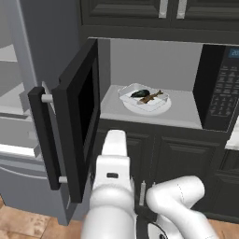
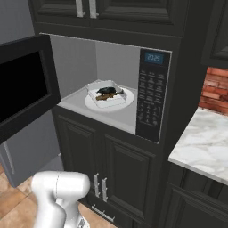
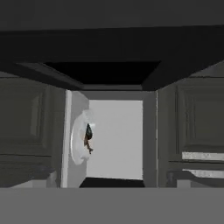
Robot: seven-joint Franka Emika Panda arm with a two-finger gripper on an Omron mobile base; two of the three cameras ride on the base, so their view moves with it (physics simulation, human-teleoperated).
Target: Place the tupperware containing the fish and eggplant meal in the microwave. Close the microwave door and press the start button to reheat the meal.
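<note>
Arm (image 1: 112,186): white, nearest the cameras, rising at the bottom of both base views, below the microwave.
End effector (image 3: 112,181): two dark fingertips (image 3: 33,171) at the bottom corners of the hand view, spread wide apart, nothing between them; aimed at the open cavity.
Fridge (image 1: 23,107): tall grey unit at far left of the left base view, its door open, pale shelves showing.
Door (image 1: 74,116): black, swung wide open to the left on its left hinge, dark glass window facing the cavity; black bar handle (image 1: 42,135) on two white pegs on the outer face.
Microwave (image 1: 154,79): black built-in box between dark upper cupboards (image 2: 116,13) and dark lower cupboards (image 2: 120,173); pale grey interior.
Turntable (image 1: 161,106): white round plate on the cavity floor, near the middle.
Tupperware (image 1: 142,95): shallow translucent square container on the turntable, inside the cavity, upright, lidless, overhanging the plate toward the door side.
Meal (image 1: 147,95): a dark green-black lump and brown pieces beside it, inside the tupperware.
Keypad (image 2: 149,95): black panel on the right of the cavity, small blue display (image 2: 153,58) at its top; digits too small to be sure of.
Desk (image 2: 202,142): white marble top to the right of the microwave, lower than the cavity.
Wall (image 2: 216,87): red brick behind the desk.
</note>
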